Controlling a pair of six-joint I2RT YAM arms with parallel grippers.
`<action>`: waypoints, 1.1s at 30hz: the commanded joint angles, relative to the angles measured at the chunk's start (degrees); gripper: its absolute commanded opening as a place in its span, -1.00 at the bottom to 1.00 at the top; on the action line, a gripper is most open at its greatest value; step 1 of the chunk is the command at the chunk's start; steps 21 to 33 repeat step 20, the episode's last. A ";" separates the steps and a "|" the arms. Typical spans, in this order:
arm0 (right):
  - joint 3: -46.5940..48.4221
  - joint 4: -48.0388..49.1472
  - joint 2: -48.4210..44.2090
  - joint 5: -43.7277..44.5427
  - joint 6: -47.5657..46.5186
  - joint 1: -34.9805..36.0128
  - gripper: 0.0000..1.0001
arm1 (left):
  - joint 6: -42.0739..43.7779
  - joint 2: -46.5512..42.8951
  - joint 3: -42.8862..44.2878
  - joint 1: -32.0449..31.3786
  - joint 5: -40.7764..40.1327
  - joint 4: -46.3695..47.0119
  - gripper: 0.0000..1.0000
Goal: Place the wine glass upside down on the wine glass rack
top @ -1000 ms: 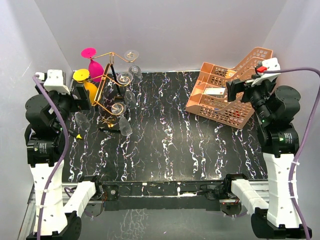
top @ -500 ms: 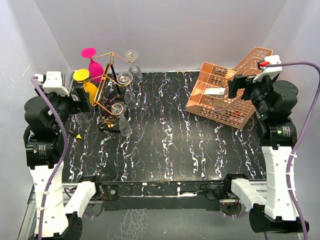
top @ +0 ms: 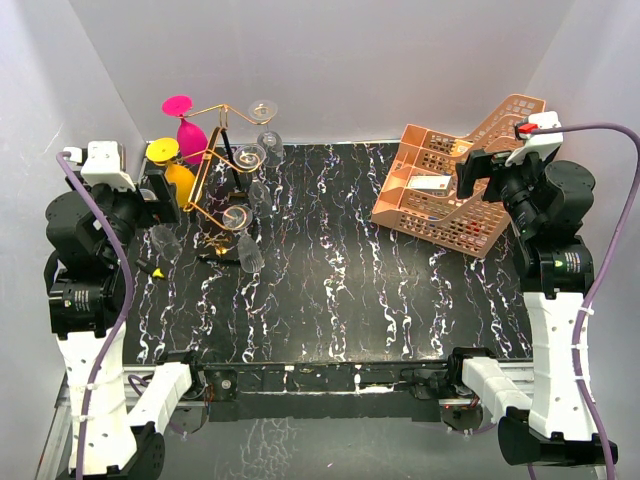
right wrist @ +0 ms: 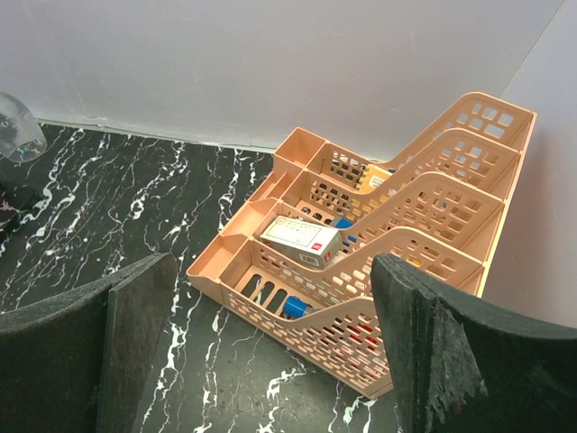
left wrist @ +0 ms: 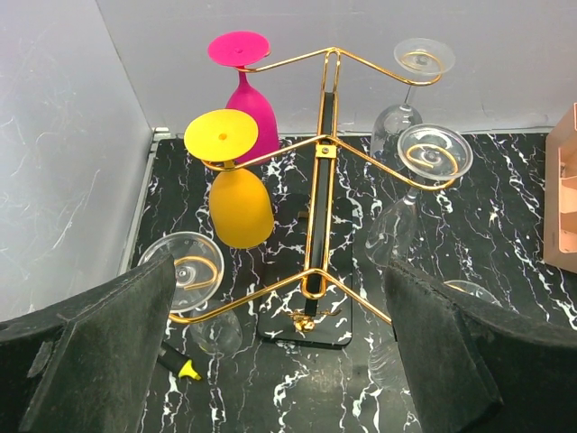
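The wine glass rack (top: pixel 222 160) stands at the table's back left, a gold wire stand with a dark post (left wrist: pixel 323 180). Several glasses hang upside down from its arms. A pink glass (left wrist: pixel 245 99) and a yellow glass (left wrist: pixel 240 203) hang on the left. Clear wine glasses hang at the near left (left wrist: pixel 185 271) and on the right arms (left wrist: pixel 435 152). My left gripper (top: pixel 163 190) is open and empty just left of the rack, looking down on it (left wrist: pixel 279 266). My right gripper (top: pixel 470 172) is open and empty above the far right (right wrist: pixel 270 262).
An orange perforated plastic tray rack (top: pixel 455 190) sits at the back right, holding a small box (right wrist: pixel 302 237) and other small items. A yellow highlighter (left wrist: pixel 180 365) lies on the black marbled table by the rack's base. White walls close in the back and sides.
The right arm sank a little, then stopped. The left arm barely moved. Both grippers stayed open.
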 commanded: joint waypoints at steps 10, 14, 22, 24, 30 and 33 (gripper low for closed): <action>0.83 1.90 0.34 0.89 0.62 -0.36 0.98 | -0.55 0.19 1.27 0.39 -0.91 0.50 0.94; 0.90 1.82 0.45 1.09 0.52 -0.30 0.97 | -0.56 0.37 1.18 0.38 -0.86 0.67 0.94; 0.85 1.93 0.63 1.04 0.52 -0.44 0.97 | -0.52 0.40 1.19 0.40 -1.04 0.68 0.94; 0.85 1.93 0.63 1.04 0.52 -0.44 0.97 | -0.52 0.40 1.19 0.40 -1.04 0.68 0.94; 0.85 1.93 0.63 1.04 0.52 -0.44 0.97 | -0.52 0.40 1.19 0.40 -1.04 0.68 0.94; 0.85 1.93 0.63 1.04 0.52 -0.44 0.97 | -0.52 0.40 1.19 0.40 -1.04 0.68 0.94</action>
